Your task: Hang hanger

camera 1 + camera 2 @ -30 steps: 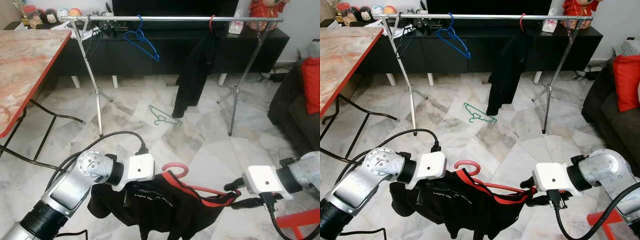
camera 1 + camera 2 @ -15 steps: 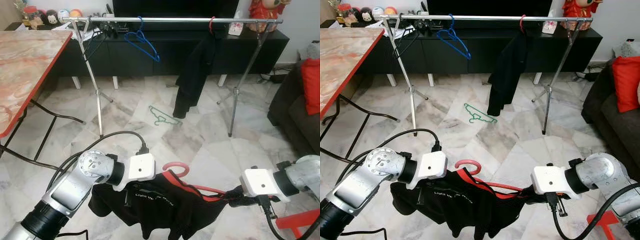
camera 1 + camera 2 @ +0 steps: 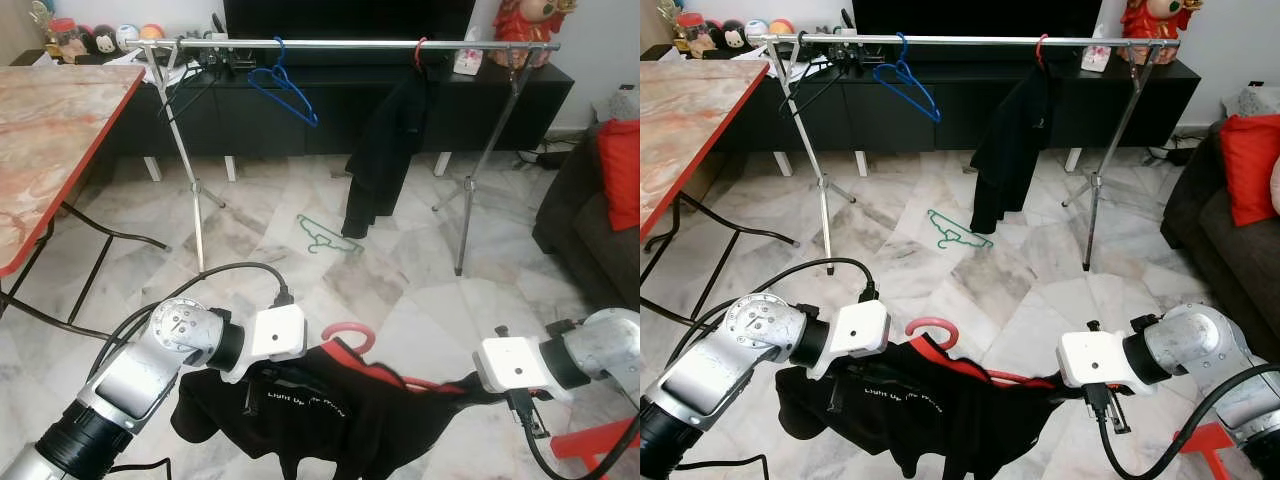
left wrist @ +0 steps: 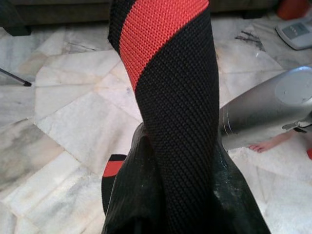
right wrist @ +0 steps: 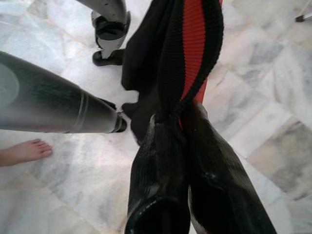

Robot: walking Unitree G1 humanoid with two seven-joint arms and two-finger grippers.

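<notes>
**Black garment on a red hanger, held below the rail**

Black cloth with red trim, the garment (image 3: 330, 420) sags on its red hanger (image 3: 352, 338), low in front of the clothes rail (image 3: 350, 43). My left gripper (image 4: 161, 195) is at the garment's left shoulder, fingers pinched tight on the knit collar. My right gripper (image 5: 170, 146) has its fingers closed on the red-and-black trim at the garment's right end. On the rail, from my left: a blue hanger (image 3: 283, 85), then a hung black garment (image 3: 385, 150) on a red hook. Beneath the rail a green hanger (image 3: 328, 234) lies on the marble floor (image 3: 400, 270). A bare foot (image 5: 22, 151) stands near my right arm.
</notes>
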